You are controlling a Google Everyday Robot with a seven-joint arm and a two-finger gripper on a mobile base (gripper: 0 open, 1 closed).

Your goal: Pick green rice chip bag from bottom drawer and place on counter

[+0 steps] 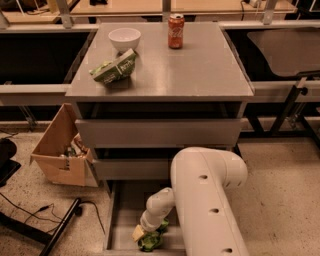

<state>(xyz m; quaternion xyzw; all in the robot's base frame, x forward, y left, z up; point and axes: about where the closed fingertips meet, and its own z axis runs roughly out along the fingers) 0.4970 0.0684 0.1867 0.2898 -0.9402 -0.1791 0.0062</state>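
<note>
- Cardboard box (56,156), left of frame on the floor, just beside the cabinet's left side: open top, small mixed items inside, too cluttered to identify.
- Black cable (30,209) on the floor, lower left.
- Light wooden desk (125,7) along the top edge, behind the cabinet.
- Counter (200,70), upper centre: carries three things, all on its left and back parts.
- Dark-green-and-white bag (114,67) lies on the counter's left side, near the front edge.
- White bowl (124,37) stands upright just behind that bag, apart from it.
- Red soda can (175,31) stands upright right of the bowl, near the back edge.
- Two upper drawers: top drawer front (157,132) and middle drawer front (132,169), both slightly out.
- Bottom drawer (122,225), bottom centre-left: pulled out, grey floor showing.
- Green rice chip bag (155,242) is inside the bottom drawer, crumpled on its floor, at the bottom edge of frame.
- Gripper (144,234) is down in the bottom drawer, touching the green rice chip bag from its upper left; cannot tell whether the jaws are open or closed.
- White robot arm (210,200), lower centre-right, reaches down-left into the drawer and hides its right part.
</note>
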